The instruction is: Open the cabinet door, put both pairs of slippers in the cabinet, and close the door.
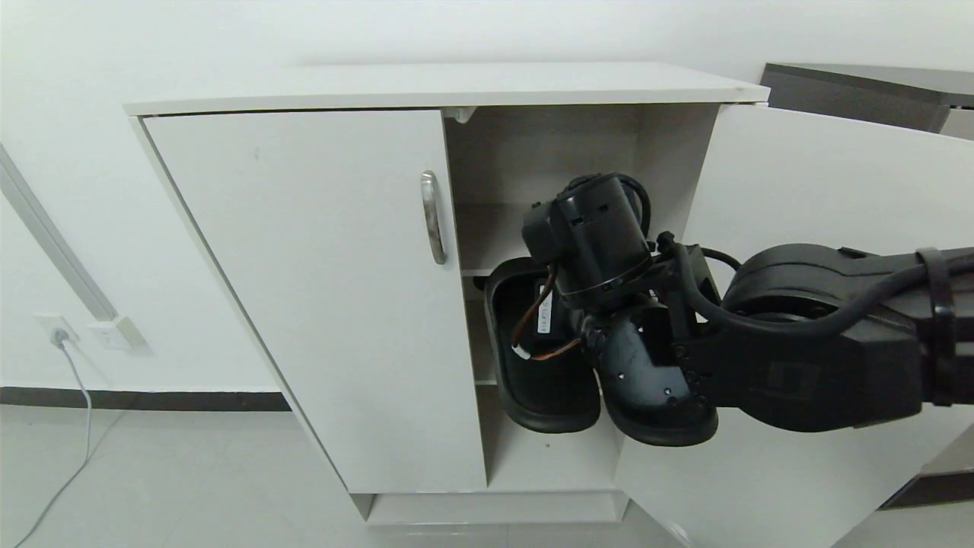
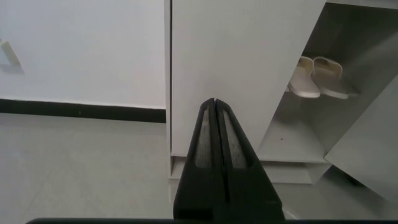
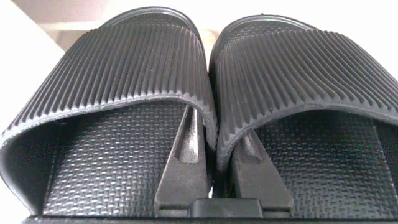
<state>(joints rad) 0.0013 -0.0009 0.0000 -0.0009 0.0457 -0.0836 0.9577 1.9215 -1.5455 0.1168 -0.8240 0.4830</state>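
Right wrist view gives the grip itself: the black slippers [image 3: 130,68] sit side by side with their ribbed straps up, and the right end effector [image 3: 217,134] is clamped on the two inner side walls pressed together between its fingers. From the head view the same pair hangs upright off that arm at the mouth of the cabinet [image 1: 449,84], in front of the lower shelves and above the cabinet floor [image 1: 548,460], resting on nothing; how deep inside the pair is I cannot tell. The right door [image 1: 799,175] stands wide open, while the left door [image 1: 304,289] with its metal handle [image 1: 432,217] is shut. The left wrist view supplies what the head camera has the arm across: the white slippers [image 2: 320,78] lie together on a shelf inside the open compartment. It also shows the left end effector [image 2: 215,109] with its fingers pressed together around nothing, hanging low before the closed left door. By my reading the task is past halfway: the door is open and one pair is stowed. The black pair has yet to be set down and released, and the door then needs closing.
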